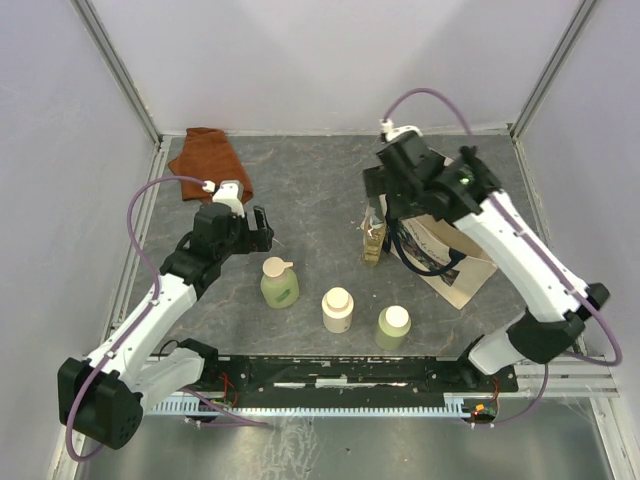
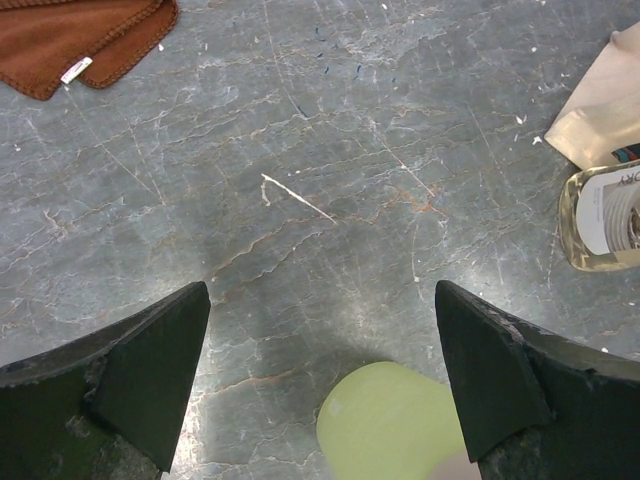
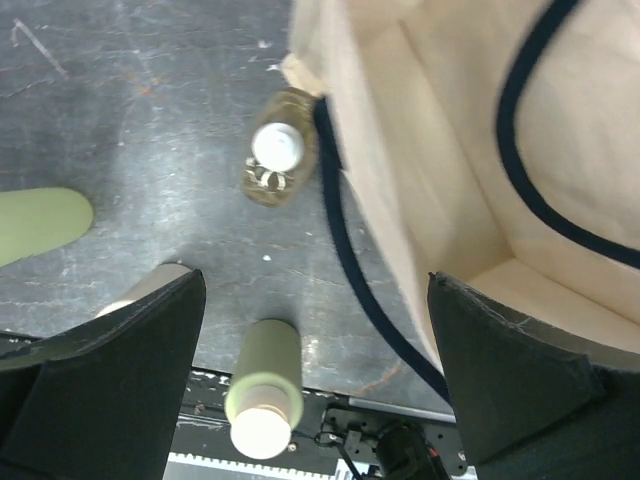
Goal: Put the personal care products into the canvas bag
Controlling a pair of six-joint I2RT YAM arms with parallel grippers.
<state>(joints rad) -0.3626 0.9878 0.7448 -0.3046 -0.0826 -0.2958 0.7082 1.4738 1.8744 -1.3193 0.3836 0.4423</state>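
Four bottles stand on the grey table. The tall amber bottle point(image 1: 374, 242) is beside the canvas bag point(image 1: 452, 262), which lies open with navy handles. The pale green spout-capped bottle point(image 1: 279, 283), cream-white bottle point(image 1: 337, 310) and pale green cream-capped bottle point(image 1: 393, 327) stand nearer the front. My left gripper point(image 1: 262, 232) is open and empty above the spout-capped bottle point(image 2: 390, 425). My right gripper point(image 1: 388, 205) is open and empty above the amber bottle point(image 3: 277, 150) and the bag's mouth point(image 3: 450, 150). The cream-capped bottle point(image 3: 265, 385) shows between its fingers.
A rust-brown folded cloth point(image 1: 210, 160) lies at the back left, also in the left wrist view point(image 2: 70, 35). Frame posts and white walls close in the table. A black rail point(image 1: 340, 375) runs along the front edge.
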